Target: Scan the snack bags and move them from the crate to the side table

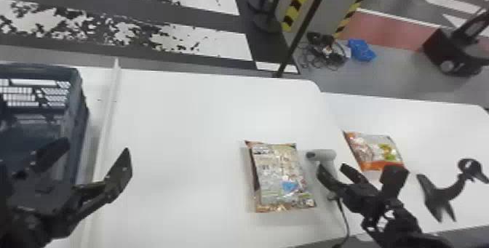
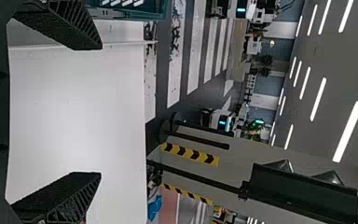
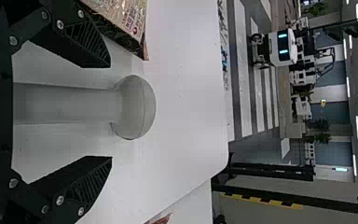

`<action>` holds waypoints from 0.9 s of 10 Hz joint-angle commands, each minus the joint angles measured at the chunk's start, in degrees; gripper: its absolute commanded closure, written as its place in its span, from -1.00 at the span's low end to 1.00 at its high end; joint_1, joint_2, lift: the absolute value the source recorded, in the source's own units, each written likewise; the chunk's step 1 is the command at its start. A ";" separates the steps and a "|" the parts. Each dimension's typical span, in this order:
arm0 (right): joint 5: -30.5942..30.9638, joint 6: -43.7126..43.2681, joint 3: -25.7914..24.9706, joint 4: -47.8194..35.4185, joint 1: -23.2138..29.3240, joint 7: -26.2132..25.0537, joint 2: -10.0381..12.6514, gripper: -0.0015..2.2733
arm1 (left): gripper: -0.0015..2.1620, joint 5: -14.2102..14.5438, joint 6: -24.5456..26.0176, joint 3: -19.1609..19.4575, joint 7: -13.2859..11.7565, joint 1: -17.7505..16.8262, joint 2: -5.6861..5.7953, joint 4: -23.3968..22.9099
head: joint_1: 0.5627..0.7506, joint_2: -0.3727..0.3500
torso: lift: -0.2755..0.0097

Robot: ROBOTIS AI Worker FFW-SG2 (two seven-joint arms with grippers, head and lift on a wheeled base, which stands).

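Found the snack bag (image 1: 282, 178) flat on the counter (image 1: 200, 120), printed face up, toward the right edge and nearer the near edge than the far one. Saw its long axis run from far to near, tipped slightly, far end to the left and near end to the right, with a blue patch toward the near end. Left a wide white stretch for moving between bag and raised strip (image 1: 109, 102), and more surface up to the far edge and rounded far right corner.

Kept the grey scanner (image 1: 322, 153) just right of the bag, head aimed left at it, cord trailing toward the near edge. Set the right end effector (image 1: 332, 167) around the scanner's handle, spread, with a gap on each side. Held the left end effector (image 1: 96, 147) spread too, pinching nothing, beside the crate (image 1: 83, 105), at the near part of the strip.

Spotted 1 more bag, the orange-edged bag (image 1: 374, 151), past the right edge on the side table (image 1: 436, 127), orange band toward the near side. Noticed a black curved stand (image 1: 442, 194) to its right, nearer the near edge.
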 commanded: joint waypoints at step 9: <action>2.42 -0.88 -0.80 -4.28 2.67 -1.72 1.70 0.97 | -0.98 1.73 1.07 -0.26 -0.09 -0.53 0.34 -0.53 | 0.41 -0.94 | 0.32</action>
